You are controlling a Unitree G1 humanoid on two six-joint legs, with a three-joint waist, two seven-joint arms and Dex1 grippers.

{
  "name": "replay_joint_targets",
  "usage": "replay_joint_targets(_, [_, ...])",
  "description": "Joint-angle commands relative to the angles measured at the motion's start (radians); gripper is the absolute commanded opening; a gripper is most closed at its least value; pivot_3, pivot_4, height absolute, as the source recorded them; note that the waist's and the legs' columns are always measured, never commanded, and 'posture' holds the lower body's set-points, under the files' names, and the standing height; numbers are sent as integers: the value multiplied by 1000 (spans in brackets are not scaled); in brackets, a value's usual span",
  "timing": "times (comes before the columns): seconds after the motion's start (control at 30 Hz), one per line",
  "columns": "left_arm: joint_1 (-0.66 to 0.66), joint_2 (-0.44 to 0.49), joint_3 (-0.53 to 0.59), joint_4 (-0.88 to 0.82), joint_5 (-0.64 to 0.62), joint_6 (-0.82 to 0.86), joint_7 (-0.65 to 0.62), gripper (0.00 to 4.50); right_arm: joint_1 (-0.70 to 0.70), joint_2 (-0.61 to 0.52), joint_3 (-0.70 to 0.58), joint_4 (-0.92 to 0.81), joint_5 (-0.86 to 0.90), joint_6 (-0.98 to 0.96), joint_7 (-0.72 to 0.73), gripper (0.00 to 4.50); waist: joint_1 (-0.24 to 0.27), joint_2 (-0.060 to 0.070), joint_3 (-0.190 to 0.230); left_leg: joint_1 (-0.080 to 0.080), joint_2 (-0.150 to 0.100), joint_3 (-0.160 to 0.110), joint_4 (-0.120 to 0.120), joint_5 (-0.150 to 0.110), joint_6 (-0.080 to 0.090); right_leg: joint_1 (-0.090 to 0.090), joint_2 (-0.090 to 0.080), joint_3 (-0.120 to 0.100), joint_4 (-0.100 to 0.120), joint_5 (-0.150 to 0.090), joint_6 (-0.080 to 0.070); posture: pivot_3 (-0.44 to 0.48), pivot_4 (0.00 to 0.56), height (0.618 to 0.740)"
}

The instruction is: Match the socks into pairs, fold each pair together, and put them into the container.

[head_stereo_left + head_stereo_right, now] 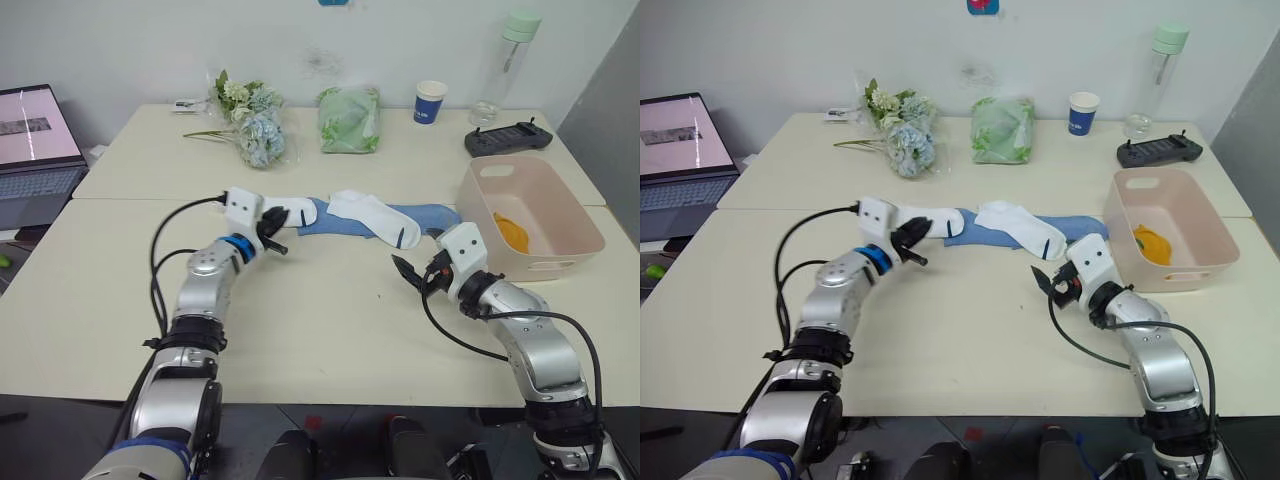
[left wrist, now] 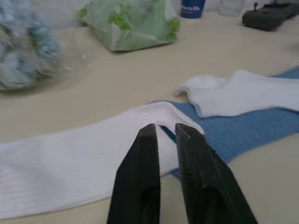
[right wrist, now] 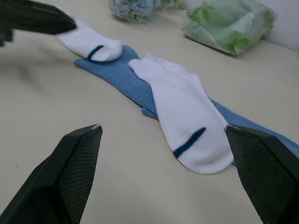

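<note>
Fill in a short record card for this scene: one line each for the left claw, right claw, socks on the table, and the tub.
left claw: fingers nearly shut, tips at a white sock
right claw: open, facing the other white sock
socks on table: two white lying over blue socks
tub: pink, holds something yellow

Two white socks and light blue socks lie flat in a row on the table between the claws. One white sock (image 2: 84,158), with a dark stripe near its toe, lies right at the tip of the left claw (image 2: 164,129), overlapping the blue sock (image 1: 345,224). The second white sock (image 3: 184,116) lies slantwise across the blue, just ahead of the right claw (image 1: 407,272). Beside the right claw stands the pink tub (image 1: 560,235), upright, with a crumpled yellow sock (image 1: 511,231) inside.
</note>
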Motion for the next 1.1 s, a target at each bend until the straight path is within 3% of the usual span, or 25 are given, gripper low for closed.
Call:
replay_joint_targets(0.03, [-69,-12,-14,80,41,-56,46,2077,-9,-13,13,-68,46,-23,53,4500,0,0,0,0,0,0,0,0,0,0,0,0,0,0,0,0,150,740])
replay_joint_targets(0.27, [-205,-40,-65,322,144,-138,145,4353,11,-48,27,-98,44,-16,73,4500,-1,0,0,0,0,1,0,0,0,0,0,0,0,0,0,0,150,740])
replay_joint_targets(0.5, [-272,-46,-20,458,124,-136,191,4465,25,-52,30,-108,39,-15,56,4500,-2,0,0,0,0,1,0,0,0,0,0,-1,1,0,0,0,150,740])
replay_joint_targets(0.6, [-278,-45,16,464,97,-150,188,3882,26,-50,28,-110,39,-14,47,4500,-2,0,0,0,0,0,0,0,0,0,0,0,1,0,0,0,150,740])
replay_joint_targets(1.0, [-238,-21,70,420,62,-185,178,48,23,-44,33,-83,39,-21,40,4500,-3,0,0,0,0,0,0,0,0,0,0,0,1,0,0,0,150,740])
replay_joint_targets(1.1, [-219,-4,82,381,54,-203,175,20,19,-39,35,-79,37,-22,39,4500,-3,0,0,0,0,0,0,0,0,0,0,0,1,0,0,0,150,740])
